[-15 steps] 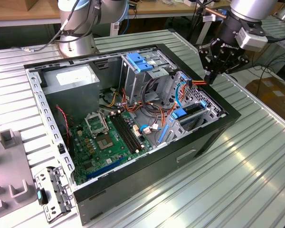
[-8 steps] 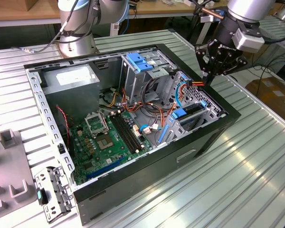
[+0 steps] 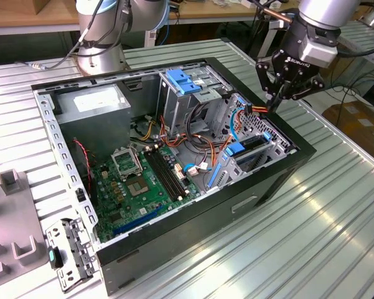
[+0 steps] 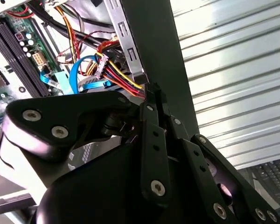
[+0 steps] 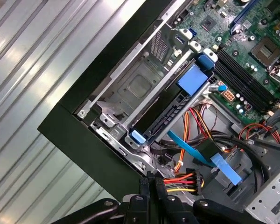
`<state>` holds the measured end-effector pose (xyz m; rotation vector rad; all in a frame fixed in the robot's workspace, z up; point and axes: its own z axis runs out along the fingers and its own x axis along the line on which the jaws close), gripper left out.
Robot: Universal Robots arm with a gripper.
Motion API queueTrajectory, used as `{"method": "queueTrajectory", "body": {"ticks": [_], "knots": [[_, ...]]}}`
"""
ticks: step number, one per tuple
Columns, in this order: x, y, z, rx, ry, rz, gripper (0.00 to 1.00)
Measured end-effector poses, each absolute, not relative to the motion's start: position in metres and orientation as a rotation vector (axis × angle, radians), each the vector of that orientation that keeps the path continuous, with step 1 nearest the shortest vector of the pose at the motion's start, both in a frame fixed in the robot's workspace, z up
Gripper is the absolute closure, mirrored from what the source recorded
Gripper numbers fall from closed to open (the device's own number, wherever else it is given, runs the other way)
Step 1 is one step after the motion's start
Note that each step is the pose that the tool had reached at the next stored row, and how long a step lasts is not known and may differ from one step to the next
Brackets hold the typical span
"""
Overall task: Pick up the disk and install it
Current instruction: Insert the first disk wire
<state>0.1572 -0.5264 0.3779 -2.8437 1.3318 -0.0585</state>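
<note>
In the exterior view the disk (image 3: 248, 148) already sits edge-up in the drive cage at the case's (image 3: 174, 261) corner toward the exterior view's right, blue rails showing, so the pick-up and seating look done; whether it is fully latched cannot be told. The gripper (image 3: 276, 103) hangs just above the case rim with a bundle of power wires (image 3: 254, 110) pinched between its fingers. Open table (image 3: 336, 212) lies beyond that rim.

In the second wrist view the closed fingertips (image 4: 155, 95) hold the wire bundle's (image 4: 123, 77) end, tight to the case wall (image 4: 156, 42), leaving little room on that side.

In the first wrist view the disk (image 5: 177, 105) lies in the cage between metal walls, an empty bay (image 5: 135, 84) just beside it. The gripper (image 5: 150, 179) holds the wires (image 5: 182, 182), near the case edge.
</note>
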Motion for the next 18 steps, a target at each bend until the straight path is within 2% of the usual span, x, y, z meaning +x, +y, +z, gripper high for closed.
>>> {"method": "queueTrajectory", "body": {"ticks": [18], "knots": [[0.143,-0.526,0.378,-2.734,1.551,-0.058,0.84]]}}
